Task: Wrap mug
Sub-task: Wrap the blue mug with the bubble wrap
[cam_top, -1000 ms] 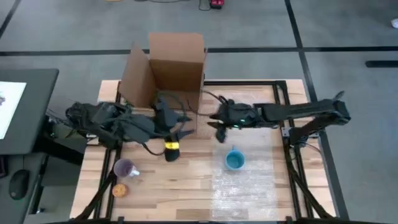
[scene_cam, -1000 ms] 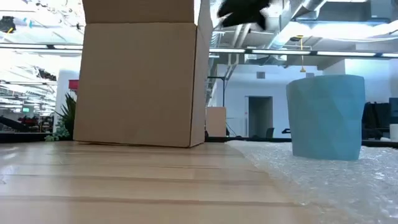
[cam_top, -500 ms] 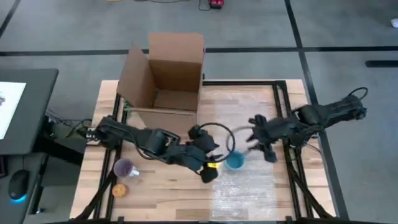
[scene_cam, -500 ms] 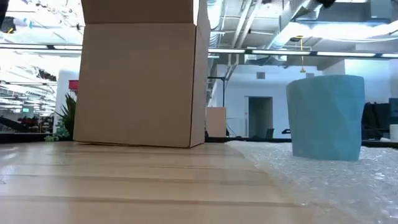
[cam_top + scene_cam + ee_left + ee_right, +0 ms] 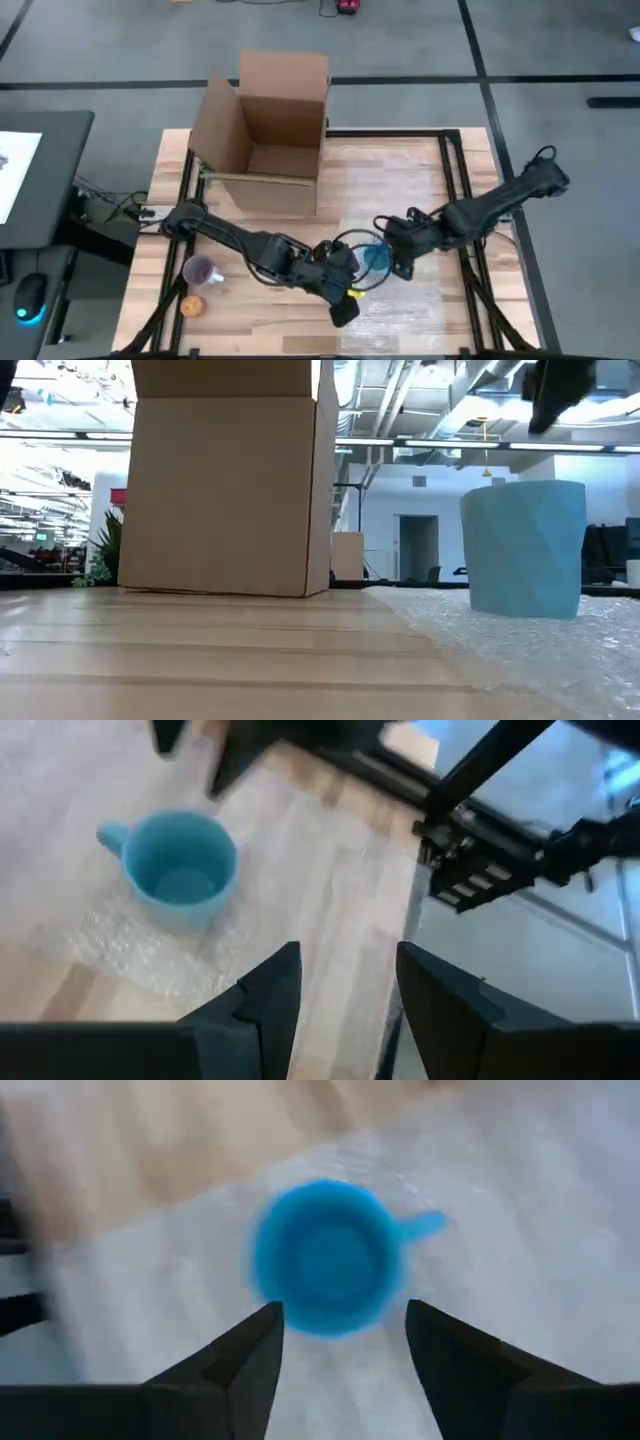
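Closing in from three o'clock, the right gripper (image 5: 340, 1355) hangs wide open and empty over the mug (image 5: 377, 256) on the bubble wrap (image 5: 420, 290); the left gripper (image 5: 340, 990), open and empty at seven o'clock, could tip it.

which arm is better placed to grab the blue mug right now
Probably the right. The right gripper hangs open directly over the blue mug, which sits upright on the bubble wrap. The left gripper, also open, points past it, beside the mug.

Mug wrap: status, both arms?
Both grippers open, left gripper beside the mug, right gripper closing on it. Mug upright on bubble wrap, unwrapped. Box clear behind.
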### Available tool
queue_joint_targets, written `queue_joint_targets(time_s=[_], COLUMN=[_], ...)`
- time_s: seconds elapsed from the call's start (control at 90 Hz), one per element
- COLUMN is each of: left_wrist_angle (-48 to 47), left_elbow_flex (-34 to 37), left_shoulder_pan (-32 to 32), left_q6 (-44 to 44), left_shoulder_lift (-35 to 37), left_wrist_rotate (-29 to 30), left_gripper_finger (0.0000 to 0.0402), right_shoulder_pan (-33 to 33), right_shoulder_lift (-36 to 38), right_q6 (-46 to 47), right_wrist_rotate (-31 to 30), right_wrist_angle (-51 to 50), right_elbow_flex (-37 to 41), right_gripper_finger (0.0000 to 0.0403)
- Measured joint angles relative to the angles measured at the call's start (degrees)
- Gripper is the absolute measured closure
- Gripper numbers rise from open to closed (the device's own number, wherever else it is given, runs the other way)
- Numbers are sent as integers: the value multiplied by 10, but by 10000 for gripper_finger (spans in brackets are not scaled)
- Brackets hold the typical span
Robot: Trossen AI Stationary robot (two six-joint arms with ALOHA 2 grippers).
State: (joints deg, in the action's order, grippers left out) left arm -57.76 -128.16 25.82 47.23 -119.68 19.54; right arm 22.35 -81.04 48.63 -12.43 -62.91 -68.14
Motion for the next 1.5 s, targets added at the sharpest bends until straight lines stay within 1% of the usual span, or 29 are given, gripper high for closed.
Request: queue_joint_targets(time_s=[0.078, 0.222, 0.311, 0.378, 0.444, 0.5, 0.689, 0.733, 0.778, 0.944, 1.089, 1.2, 1.289, 1.4, 1.456, 1.5], left_wrist_angle=[-14, -54, -76, -92, -101, -109, -112, -112, -112, -116, -120, -117, -117, -117, -117, -117], left_elbow_flex=[0, 0, 0, 0, 0, 0, 0, -1, -1, -1, -1, -1, -1, -1, -1, -1], left_shoulder_pan=[-2, -4, -2, 1, 5, 8, 13, 15, 17, 24, 27, 28, 28, 28, 27, 25], left_q6=[43, 81, 98, 99, 99, 98, 79, 76, 72, 68, 57, 52, 47, 44, 44, 44], left_shoulder_lift=[-4, -5, -6, -6, -6, -6, -4, -4, -3, -3, -3, -3, -3, -3, -3, -3], left_wrist_rotate=[14, 24, 24, 28, 30, 30, 47, 48, 49, 76, 75, 75, 73, 72, 59, 44], left_gripper_finger=[256, 256, 256, 256, 256, 256, 256, 256, 256, 256, 256, 256, 256, 256, 256, 256], right_shoulder_pan=[-18, -40, -52, -60, -65, -69, -70, -67, -65, -56, -56, -51, -33, -17, -17, -20], right_shoulder_lift=[-45, -113, -135, -138, -139, -139, -138, -136, -134, -108, -44, 3, 44, 83, 96, 104], right_q6=[-12, -78, -96, -97, -95, -92, -91, -89, -82, -53, -5, 28, 53, 108, 129, 150], right_wrist_rotate=[-1, 13, 32, 34, 34, 34, 37, 38, 37, 40, 42, 36, 30, 57, 69, 70], right_wrist_angle=[-20, -11, 7, 25, 40, 46, 50, 61, 61, 35, -3, -65, -54, -34, -25, 5], right_elbow_flex=[0, -1, -1, -1, -1, -1, 3, 7, 11, 21, 22, 27, 70, 151, 186, 203], right_gripper_finger=[182, 186, 196, 210, 232, 258, 376, 389, 390, 395, 399, 400, 400, 401, 401, 401])
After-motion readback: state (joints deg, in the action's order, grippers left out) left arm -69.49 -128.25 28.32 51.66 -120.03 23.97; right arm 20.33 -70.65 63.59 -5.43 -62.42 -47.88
